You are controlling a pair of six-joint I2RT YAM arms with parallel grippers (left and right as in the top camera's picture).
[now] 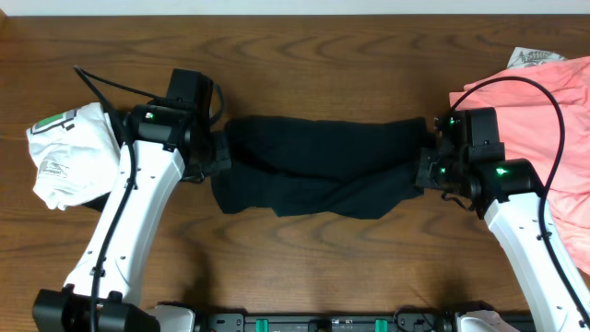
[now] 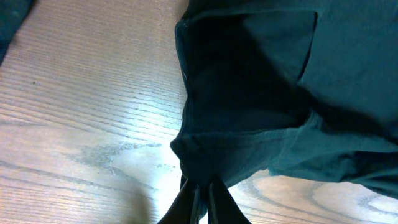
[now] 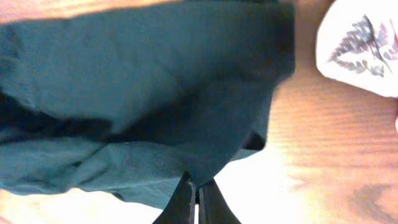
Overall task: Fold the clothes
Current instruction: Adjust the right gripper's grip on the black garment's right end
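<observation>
Item 1. Black shirt [image 1: 318,166]: one, limp and bunched into a long roll. It lies across the middle of the counter [image 1: 323,55], stretched sideways between the two arms. The cloth is twisted and creased along its near edge.

Item 2. Left hand [image 1: 219,152]: clenched on the left end of the black shirt. In the left wrist view the fingers [image 2: 186,208] meet tightly, with a gathered seam of dark fabric pinched between them well above the wood.

Item 3. Right hand [image 1: 426,168]: clenched on the right end of the same shirt. In the right wrist view the fingertips are pressed together on a fold of its edge.

Item 4. White garment [image 1: 69,152]: one, with green print, crumpled in a heap at the left of the counter. It lies beside the left arm and apart from the black shirt.

Item 5. Salmon-pink garment [image 1: 544,101]: spread over the right end of the counter, partly under the right arm and its cable.

Item 6. Pale printed cloth [image 1: 530,57]: a small corner, showing at the far edge of the pink garment.
</observation>
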